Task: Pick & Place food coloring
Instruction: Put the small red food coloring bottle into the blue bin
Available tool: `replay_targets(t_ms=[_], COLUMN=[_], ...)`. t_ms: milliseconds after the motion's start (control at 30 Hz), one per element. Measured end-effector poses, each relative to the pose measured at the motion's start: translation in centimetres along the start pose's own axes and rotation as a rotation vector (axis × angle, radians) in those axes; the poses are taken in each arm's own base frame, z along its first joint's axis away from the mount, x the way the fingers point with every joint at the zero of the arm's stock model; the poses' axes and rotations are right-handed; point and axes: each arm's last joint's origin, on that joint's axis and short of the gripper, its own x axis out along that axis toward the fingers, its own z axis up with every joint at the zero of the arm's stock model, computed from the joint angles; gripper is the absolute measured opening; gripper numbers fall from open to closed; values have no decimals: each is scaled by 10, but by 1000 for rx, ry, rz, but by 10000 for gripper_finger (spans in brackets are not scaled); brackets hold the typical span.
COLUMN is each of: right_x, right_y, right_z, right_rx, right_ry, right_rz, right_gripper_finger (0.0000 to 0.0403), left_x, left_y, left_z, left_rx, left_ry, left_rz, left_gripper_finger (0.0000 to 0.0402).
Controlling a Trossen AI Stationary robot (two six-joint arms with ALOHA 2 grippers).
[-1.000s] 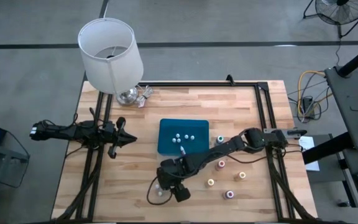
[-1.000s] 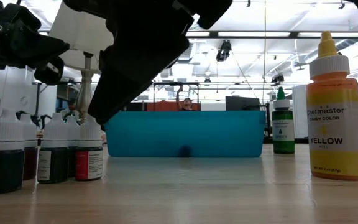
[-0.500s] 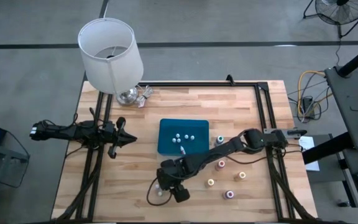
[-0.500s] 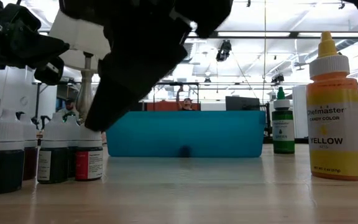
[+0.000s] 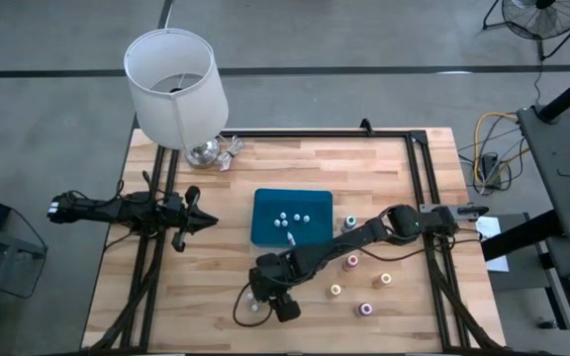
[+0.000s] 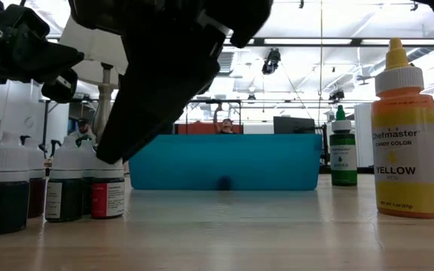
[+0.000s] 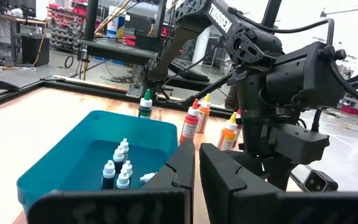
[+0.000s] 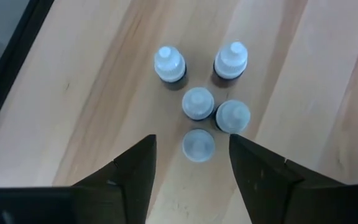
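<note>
Several small white-capped food coloring bottles (image 8: 199,106) stand in a tight cluster on the wood near the table's front edge (image 5: 255,302). My right gripper (image 8: 191,167) hangs open, slanting down over them. Its two fingers stand on either side of the nearest bottle (image 8: 197,144) and above it, touching nothing. In the low view a dark finger (image 6: 115,150) hangs just over the cluster (image 6: 66,184). More small bottles (image 5: 290,218) stand inside the blue tray (image 5: 260,203). My left gripper (image 5: 206,222) waits shut and level at the table's left.
Taller squeeze bottles with coloured tops stand on the wood right of the tray: green (image 5: 350,222), pink (image 5: 352,261), yellow (image 5: 335,290), orange (image 5: 385,279) and another (image 5: 365,309). A white lamp (image 5: 176,84) stands at the far left corner. Black rails run along the table's sides.
In the low view my right gripper's finger has come down a little toward the cluster of small bottles. The bottles and the left arm have kept still.
</note>
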Motion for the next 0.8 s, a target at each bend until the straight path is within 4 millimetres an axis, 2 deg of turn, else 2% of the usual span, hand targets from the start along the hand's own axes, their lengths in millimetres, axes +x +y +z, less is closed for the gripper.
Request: replay_targets(t_ms=[467, 633, 800], right_x=[2, 6, 7], right_y=[-1, -2, -2], right_z=[-1, -4, -6], right_rx=[25, 46, 47], right_ry=[-2, 13, 21], right_rz=[-2, -8, -12], right_gripper_finger=[156, 126, 78], left_x=[0, 0, 0], left_y=[0, 0, 0], left_z=[0, 0, 0], left_rx=[0, 0, 0], left_ry=[0, 0, 0], left_rz=[0, 0, 0], left_gripper_finger=[0, 0, 0])
